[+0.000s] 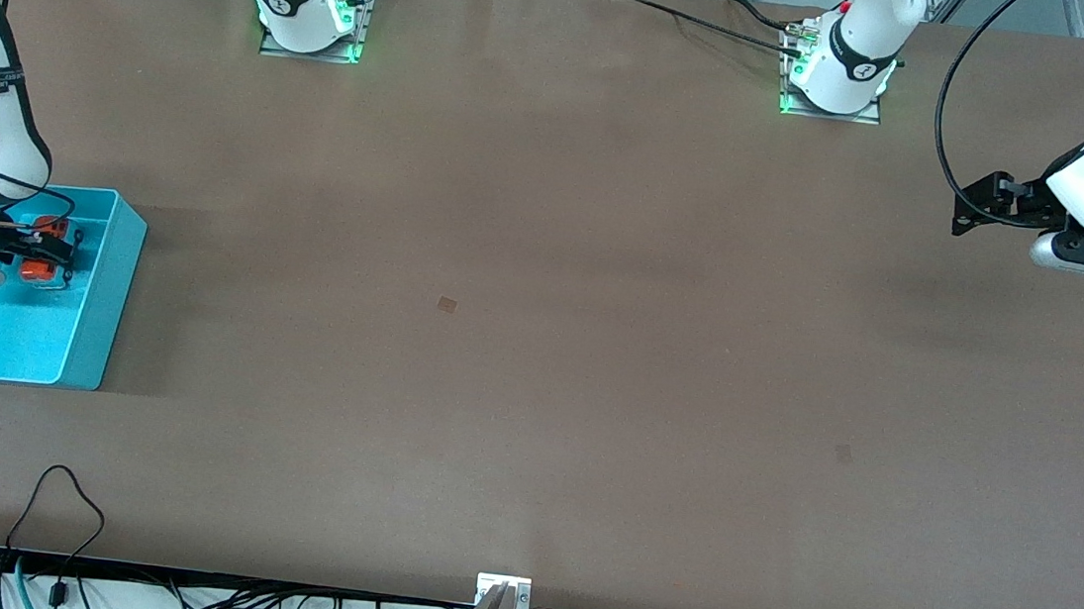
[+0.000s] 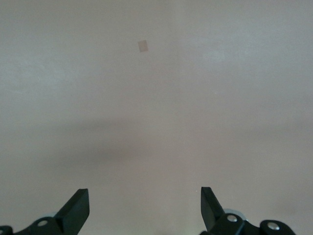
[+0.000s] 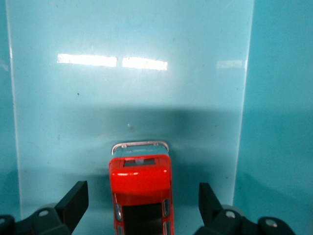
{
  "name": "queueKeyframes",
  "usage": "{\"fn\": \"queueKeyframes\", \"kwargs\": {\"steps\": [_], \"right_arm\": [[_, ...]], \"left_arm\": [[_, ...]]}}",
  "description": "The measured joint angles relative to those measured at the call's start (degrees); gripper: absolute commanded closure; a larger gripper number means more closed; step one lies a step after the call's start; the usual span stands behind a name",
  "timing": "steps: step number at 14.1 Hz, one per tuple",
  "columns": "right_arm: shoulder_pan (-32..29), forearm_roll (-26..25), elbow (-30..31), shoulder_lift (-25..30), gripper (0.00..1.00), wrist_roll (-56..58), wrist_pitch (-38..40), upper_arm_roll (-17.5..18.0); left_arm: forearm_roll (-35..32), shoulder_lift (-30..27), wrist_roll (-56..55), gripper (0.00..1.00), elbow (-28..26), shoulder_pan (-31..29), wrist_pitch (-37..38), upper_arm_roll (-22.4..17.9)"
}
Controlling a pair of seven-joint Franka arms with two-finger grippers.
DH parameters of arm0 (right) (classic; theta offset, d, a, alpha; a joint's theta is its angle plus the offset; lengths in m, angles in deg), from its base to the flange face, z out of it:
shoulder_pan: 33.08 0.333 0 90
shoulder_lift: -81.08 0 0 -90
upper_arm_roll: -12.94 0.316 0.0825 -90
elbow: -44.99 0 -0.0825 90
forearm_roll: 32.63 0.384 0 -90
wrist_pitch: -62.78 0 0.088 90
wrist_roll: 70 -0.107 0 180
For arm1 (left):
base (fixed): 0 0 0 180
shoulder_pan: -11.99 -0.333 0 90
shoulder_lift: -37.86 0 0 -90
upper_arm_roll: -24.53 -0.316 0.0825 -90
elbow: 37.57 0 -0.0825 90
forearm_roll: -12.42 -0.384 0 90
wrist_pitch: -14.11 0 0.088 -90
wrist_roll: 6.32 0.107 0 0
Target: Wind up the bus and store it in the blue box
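The right claw [image 3: 142, 203] hangs spread inside the blue box [image 1: 110, 303], its fingers clear of the bus [image 3: 141, 188] resting on the box floor. The left claw [image 2: 145, 208], also spread, waits over bare tabletop [image 1: 538, 344].

bus [image 3: 141, 193] rear cut off by the right wrist view's edge, mostly hidden under the right gripper [image 1: 40, 248] in front view, blue box [image 1: 110, 303] corner cropped at frame edge

brown table [image 1: 538, 344], cables [image 1: 64, 517] at its near edge
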Motion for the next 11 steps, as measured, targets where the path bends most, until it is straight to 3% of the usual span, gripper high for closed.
{"fn": "queueKeyframes", "kwargs": {"steps": [3,6,9,11], "right_arm": [[0.0,0.0,-0.8,3.9,0.0,0.0,2.8,1.2],[0.1,0.3,-1.5,11.1,0.0,-1.8,11.6,4.6],[1.3,0.3,-4.2,19.3,0.0,-9.5,25.5,9.3],[4.2,0.3,-10.8,22.9,0.0,-14.1,38.6,11.1]], "left_arm": [[0.0,0.0,0.0,0.0,0.1,0.0,0.2,0.0],[0.0,0.0,0.0,0.0,0.1,0.0,0.2,0.2],[0.0,0.0,0.0,0.0,0.2,0.1,0.4,0.4],[0.0,0.0,0.0,0.0,0.2,0.1,0.6,0.4]]}}
